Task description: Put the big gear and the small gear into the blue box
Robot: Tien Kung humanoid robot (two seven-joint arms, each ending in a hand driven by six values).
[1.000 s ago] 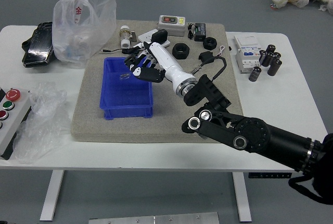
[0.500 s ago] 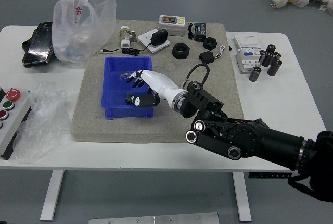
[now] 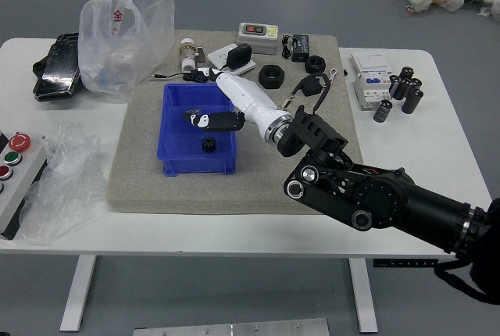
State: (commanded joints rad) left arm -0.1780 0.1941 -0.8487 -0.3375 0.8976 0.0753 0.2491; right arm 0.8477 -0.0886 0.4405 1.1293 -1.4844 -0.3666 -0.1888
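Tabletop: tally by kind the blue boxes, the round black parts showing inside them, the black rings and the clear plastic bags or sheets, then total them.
Blue box: 1
Round black part inside: 1
Black rings: 2
Clear plastic bags or sheets: 2
Total: 6

Free near corner, blue box [image 3: 187, 166] — likely gear [image 3: 208, 144]; right hand [image 3: 247, 101] beyond

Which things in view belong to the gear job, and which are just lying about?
Job:
- blue box
- black gear-like part inside it
- right hand, over the box

Lying about:
- clear plastic bag
- control box with red button
- black power adapter
- dark cylinders at right

Unclear: two black rings on the mat
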